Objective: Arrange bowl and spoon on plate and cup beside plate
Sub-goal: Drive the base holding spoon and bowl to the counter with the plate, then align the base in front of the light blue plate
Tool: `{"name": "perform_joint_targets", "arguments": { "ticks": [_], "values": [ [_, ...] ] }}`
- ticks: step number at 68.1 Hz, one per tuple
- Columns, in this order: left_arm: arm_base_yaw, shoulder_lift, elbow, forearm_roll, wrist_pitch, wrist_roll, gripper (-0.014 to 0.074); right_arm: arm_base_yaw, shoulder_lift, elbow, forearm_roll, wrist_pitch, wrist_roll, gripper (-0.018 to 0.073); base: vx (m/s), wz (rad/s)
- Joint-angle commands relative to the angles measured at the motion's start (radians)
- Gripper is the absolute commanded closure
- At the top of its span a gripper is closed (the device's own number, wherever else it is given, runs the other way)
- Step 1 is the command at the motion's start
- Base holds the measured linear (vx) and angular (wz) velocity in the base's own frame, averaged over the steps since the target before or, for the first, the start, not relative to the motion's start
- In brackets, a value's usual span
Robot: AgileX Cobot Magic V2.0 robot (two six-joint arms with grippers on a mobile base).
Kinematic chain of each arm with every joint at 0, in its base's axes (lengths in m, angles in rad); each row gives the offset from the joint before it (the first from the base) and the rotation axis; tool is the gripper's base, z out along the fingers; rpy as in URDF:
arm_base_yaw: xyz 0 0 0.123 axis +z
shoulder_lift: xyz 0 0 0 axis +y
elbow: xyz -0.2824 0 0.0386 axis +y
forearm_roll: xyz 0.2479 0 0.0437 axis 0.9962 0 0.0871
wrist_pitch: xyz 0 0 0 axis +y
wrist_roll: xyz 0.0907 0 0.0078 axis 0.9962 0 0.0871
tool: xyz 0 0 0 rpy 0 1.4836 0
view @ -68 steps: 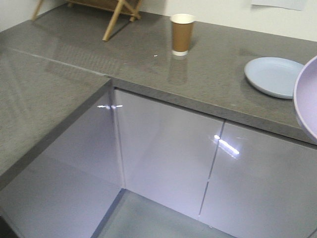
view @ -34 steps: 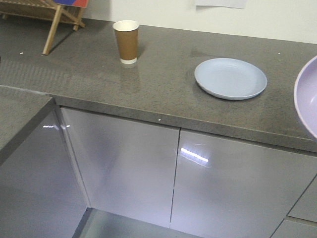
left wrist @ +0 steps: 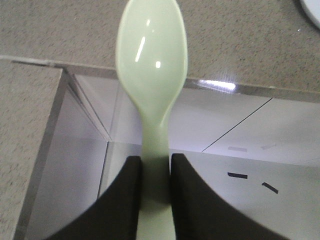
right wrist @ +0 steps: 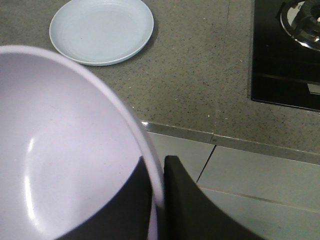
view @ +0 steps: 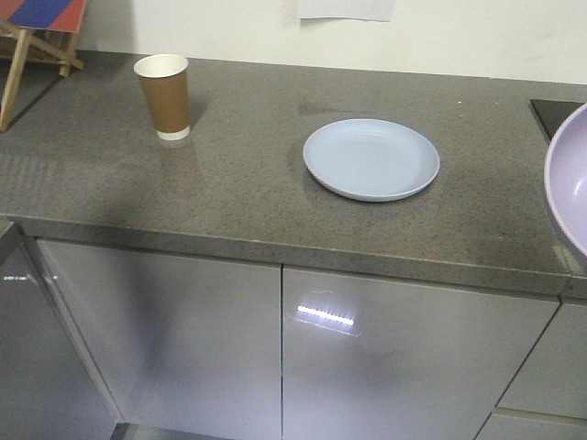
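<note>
A wooden rack [view: 27, 46] stands at the far left of the grey worktop [view: 238, 192], well left of the plate [view: 371, 159]. The cup [view: 163, 94] is upright on the worktop, also well left of the plate and slightly nearer the wall. The plate lies flat and bare, around the middle of the worktop's depth, above glossy cabinet doors [view: 183, 348].

In the left wrist view, the left jaws are clamped on the handle of the spoon [left wrist: 152, 80]. Its scoop points forward over the worktop's front edge, to the left of the plate, of which only a sliver shows.

Right of the plate, the bowl [view: 570, 179] is in the air, tilted. The right jaws pinch its rim, one inside and one outside. A black hob [right wrist: 285, 55] sits in the worktop, farther right of the plate.
</note>
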Motion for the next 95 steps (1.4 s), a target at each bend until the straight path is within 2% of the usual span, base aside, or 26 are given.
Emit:
{"name": "perform_joint_targets", "arguments": {
  "ticks": [1,95],
  "values": [
    [0.001,-0.024,-0.025,0.002,-0.049,-0.004,0.0603,-0.006,-0.007,-0.026,0.008,-0.062,-0.005,0.0566,0.13,-0.2],
    [0.001,-0.024,-0.025,0.002,-0.049,-0.004,0.0603,-0.006,-0.007,-0.026,0.008,-0.062,-0.005,0.0566,0.15,-0.11]
  ]
}}
